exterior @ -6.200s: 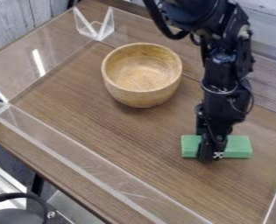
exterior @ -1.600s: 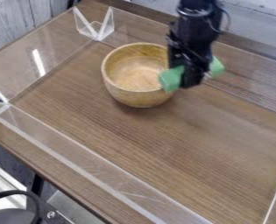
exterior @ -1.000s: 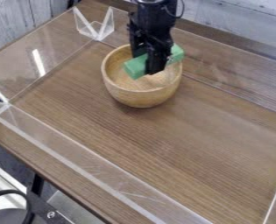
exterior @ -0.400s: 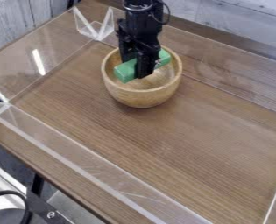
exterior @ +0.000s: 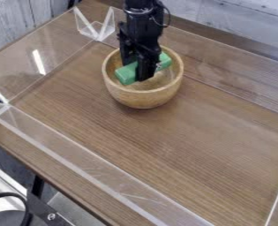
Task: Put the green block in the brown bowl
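The brown bowl (exterior: 142,88) stands on the wooden table toward the back, left of centre. My black gripper (exterior: 140,66) reaches straight down into it and is shut on the green block (exterior: 129,72), which lies across the bowl's inside with its ends showing on either side of the fingers. Whether the block touches the bowl's floor is hidden by the near wall.
A clear plastic wall (exterior: 35,62) runs along the left and front of the wooden table (exterior: 165,159). A small clear stand (exterior: 93,25) sits at the back left, behind the bowl. Bare wood lies in front of and to the right of the bowl.
Over the last second the gripper carried the green block a little left and down into the bowl. Since 0.4 s ago almost nothing has shifted.
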Motion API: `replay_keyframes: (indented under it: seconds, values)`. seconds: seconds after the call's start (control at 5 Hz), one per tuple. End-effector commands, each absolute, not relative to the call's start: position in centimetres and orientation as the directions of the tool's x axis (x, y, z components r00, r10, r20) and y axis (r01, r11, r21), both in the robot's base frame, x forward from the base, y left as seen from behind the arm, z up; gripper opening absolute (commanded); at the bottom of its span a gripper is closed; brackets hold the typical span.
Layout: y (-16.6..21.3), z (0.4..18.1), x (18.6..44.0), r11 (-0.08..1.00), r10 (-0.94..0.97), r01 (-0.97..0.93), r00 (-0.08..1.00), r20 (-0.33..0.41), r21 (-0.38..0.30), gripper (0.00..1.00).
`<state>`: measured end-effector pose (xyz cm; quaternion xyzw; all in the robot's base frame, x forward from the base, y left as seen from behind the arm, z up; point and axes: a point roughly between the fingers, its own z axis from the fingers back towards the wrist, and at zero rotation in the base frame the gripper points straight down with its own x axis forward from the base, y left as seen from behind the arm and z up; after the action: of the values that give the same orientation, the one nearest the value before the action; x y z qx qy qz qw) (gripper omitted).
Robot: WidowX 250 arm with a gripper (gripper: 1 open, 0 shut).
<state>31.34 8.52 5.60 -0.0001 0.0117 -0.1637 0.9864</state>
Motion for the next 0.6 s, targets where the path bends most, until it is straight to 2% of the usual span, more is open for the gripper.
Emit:
replay_keyframes:
  seconds: [0.0,0.4]
  values:
    - [9.21,7.68,32.7,0.949,-0.313,0.312,0.948,0.049,0.038,0.0]
    - [9.15,7.92,32.73,0.951,-0.31,0.309,0.949,0.06,0.031,0.0]
